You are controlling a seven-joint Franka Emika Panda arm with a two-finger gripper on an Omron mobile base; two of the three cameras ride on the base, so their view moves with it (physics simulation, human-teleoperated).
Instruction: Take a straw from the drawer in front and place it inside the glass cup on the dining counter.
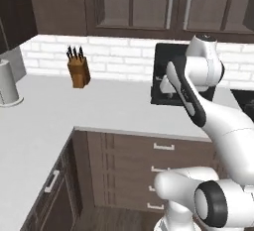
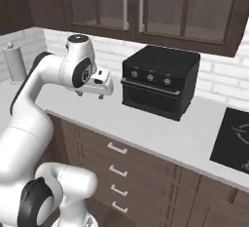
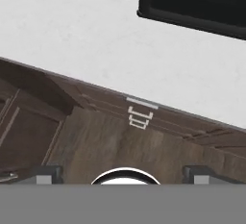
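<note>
Arm poised over the worktop, drawers shut.
The gripper (image 3: 124, 174) hangs above the grey-white counter (image 3: 96, 40), jaws spread wide and empty; the top drawer (image 3: 139, 107) sits closed at twelve o'clock, black oven (image 2: 160, 80) at one.

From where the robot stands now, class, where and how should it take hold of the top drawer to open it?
Grip the short silver bar handle at the middle of the flat front of the top drawer. Come straight in from the front with the open pincer, one finger above the bar and one below: the bar lies level and stands off the panel.
</note>
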